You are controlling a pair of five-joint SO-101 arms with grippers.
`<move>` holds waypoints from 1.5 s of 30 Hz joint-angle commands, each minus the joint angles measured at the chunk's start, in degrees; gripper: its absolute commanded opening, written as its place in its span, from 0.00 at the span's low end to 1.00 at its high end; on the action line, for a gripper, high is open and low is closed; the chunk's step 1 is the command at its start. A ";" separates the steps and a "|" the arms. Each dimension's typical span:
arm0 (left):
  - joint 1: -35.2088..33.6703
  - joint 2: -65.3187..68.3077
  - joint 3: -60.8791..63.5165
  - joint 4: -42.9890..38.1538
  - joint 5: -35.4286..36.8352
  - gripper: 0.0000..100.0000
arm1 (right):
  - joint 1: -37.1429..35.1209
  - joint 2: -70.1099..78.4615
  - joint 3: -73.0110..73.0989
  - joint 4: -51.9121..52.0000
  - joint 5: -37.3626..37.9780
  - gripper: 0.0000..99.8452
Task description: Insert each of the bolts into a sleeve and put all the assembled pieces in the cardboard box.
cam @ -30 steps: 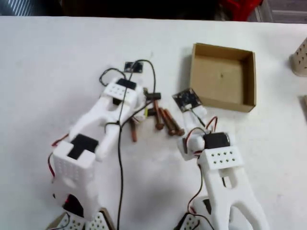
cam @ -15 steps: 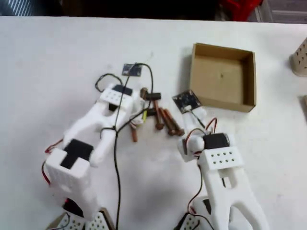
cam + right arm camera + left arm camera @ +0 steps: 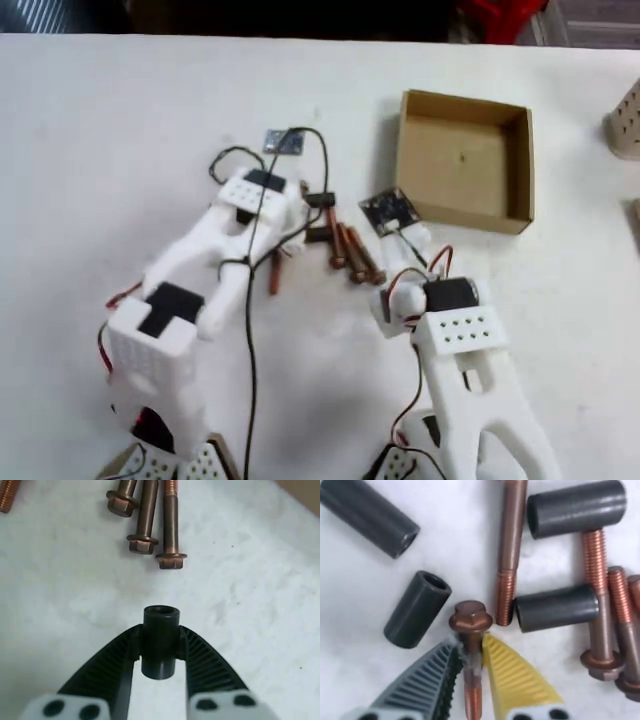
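White tabletop (image 3: 120, 120) is seen under both arms, and an open brown cardboard box (image 3: 460, 165) is set just beyond the right arm. A copper-coloured hex-headed metal bolt (image 3: 470, 621) is clamped by its shank in the left gripper (image 3: 471, 647), close to loose black sleeves (image 3: 417, 608) and other loose bolts (image 3: 600, 625) scattered on the table. A black cylindrical sleeve (image 3: 161, 617) is pinched in the right gripper (image 3: 160, 635), its open bore turned outward, near three bolts laid side by side (image 3: 171, 525).

Each bolt (image 3: 510, 555) is copper, each sleeve (image 3: 417, 609) dark grey. The left gripper (image 3: 471, 647) is ribbed, half grey, half yellow.
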 commanded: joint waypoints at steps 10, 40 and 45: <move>-0.84 -25.45 20.31 -12.13 -6.15 0.02 | -0.40 -6.73 5.10 -8.40 -2.99 0.02; -9.80 -32.04 26.02 -14.24 -6.42 0.02 | -19.91 -60.00 38.86 -37.23 -33.05 0.02; -11.74 -32.04 26.02 -15.56 -7.12 0.02 | -22.55 -59.74 38.86 -45.41 -31.03 0.02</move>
